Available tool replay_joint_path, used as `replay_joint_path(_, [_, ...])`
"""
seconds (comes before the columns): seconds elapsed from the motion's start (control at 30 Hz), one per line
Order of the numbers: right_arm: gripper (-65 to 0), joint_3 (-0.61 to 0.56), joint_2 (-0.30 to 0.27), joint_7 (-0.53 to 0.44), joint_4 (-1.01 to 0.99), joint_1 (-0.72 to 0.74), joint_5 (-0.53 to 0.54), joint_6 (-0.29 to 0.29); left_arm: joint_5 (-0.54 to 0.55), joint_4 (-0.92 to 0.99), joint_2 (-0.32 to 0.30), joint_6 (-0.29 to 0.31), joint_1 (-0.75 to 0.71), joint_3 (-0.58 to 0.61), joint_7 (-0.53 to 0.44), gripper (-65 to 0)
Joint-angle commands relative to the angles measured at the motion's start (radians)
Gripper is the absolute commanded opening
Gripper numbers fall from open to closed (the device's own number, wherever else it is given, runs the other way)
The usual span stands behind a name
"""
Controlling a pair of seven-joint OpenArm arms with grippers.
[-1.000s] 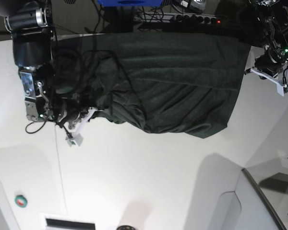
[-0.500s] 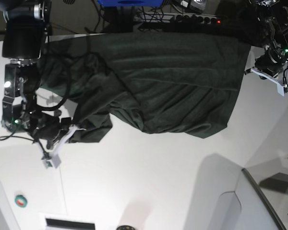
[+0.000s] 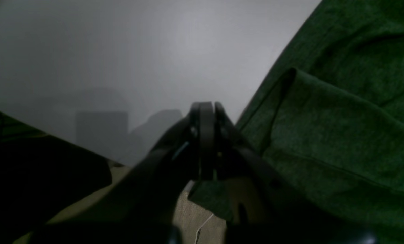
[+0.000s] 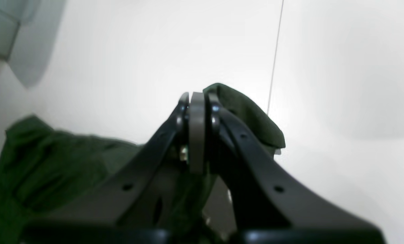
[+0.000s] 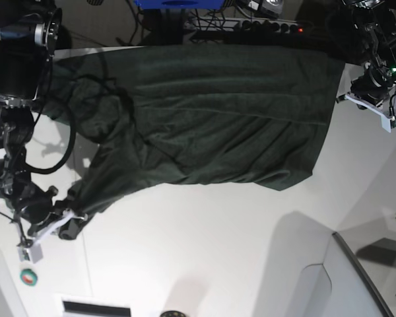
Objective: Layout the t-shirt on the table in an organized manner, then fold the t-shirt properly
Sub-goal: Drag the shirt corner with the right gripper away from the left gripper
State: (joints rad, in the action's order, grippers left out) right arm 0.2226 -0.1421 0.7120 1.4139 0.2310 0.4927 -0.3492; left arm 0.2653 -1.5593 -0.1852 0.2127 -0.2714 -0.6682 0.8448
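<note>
Right gripper [image 5: 65, 229] at the left of the base view, low over the table [image 5: 204, 251]: clenched on a bunched corner of the t-shirt [image 5: 204, 112]. In the right wrist view, dark green cloth [image 4: 246, 115] pinched between the closed jaws and spilling past the tips, beside a thin dark seam line [image 4: 275, 54]. From that corner, cloth drawn in a narrow band up and right into the main body, spread wrinkled across the far half of the table. Left gripper [image 5: 373, 109] at the right edge of the shirt: jaws pressed together [image 3: 205, 112]; cloth [image 3: 340, 135] just beside them and under them; grasp on cloth not determinable.
</note>
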Motion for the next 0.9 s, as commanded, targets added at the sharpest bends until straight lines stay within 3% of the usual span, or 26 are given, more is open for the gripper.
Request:
replay_joint_path(0.0, [-64.4, 0.004, -0.007, -0.065, 0.015, 0.023, 0.013, -0.003, 0.004, -0.014, -0.013, 0.001, 0.004, -0.008, -0.017, -65.0])
replay_joint_path(0.1, [-64.2, 0.001, -0.007, -0.136, 0.009, 0.028, 0.013, -0.003, 0.004, -0.014, -0.015, 0.001, 0.002, -0.008, -0.017, -65.0])
replay_joint_path(0.23, [-63.3, -0.009, -0.009, -0.139, -0.048, 0.066, 0.011, -0.003, 0.004, -0.014, -0.015, 0.001, 0.002, -0.008, -0.017, -65.0])
replay_joint_path(0.27, [-60.6, -0.010, -0.009, -0.139, -0.068, 0.074, 0.011, -0.003, 0.004, -0.014, -0.015, 0.001, 0.004, -0.008, -0.017, -65.0])
replay_joint_path(0.3, [-56.3, -0.019, -0.007, -0.139, -0.086, 0.081, 0.011, -0.003, 0.004, -0.014, -0.015, 0.001, 0.004, -0.008, -0.017, -65.0])
replay_joint_path(0.43, [-28.4, -0.107, -0.017, -0.139, -0.120, 0.098, 0.011, -0.003, 0.004, -0.014, -0.015, 0.001, 0.004, -0.008, -0.017, -65.0])
replay_joint_path(0.47, [-26.1, -0.127, -0.026, -0.137, -0.117, 0.095, 0.011, -0.003, 0.004, -0.014, -0.015, 0.001, 0.004, -0.008, -0.017, -65.0])
replay_joint_path(0.6, [-33.0, -0.144, -0.046, -0.137, -0.115, 0.069, 0.013, 0.000, 0.004, -0.016, -0.015, 0.001, -0.001, -0.008, -0.017, -65.0])
replay_joint_path(0.67, [-38.9, -0.091, -0.044, -0.105, -0.115, 0.043, 0.013, 0.051, 0.004, -0.016, -0.015, 0.001, -0.001, -0.008, -0.017, -65.0])
replay_joint_path(0.77, [-41.0, -0.068, -0.038, -0.073, -0.140, 0.015, 0.013, 0.164, 0.004, -0.016, -0.015, 0.001, -0.001, -0.008, -0.017, -65.0])
replay_joint_path(0.87, [-53.1, -0.070, -0.035, -0.076, -0.209, 0.014, 0.013, 0.178, 0.004, -0.016, -0.015, 0.001, 0.004, -0.008, -0.017, -65.0])
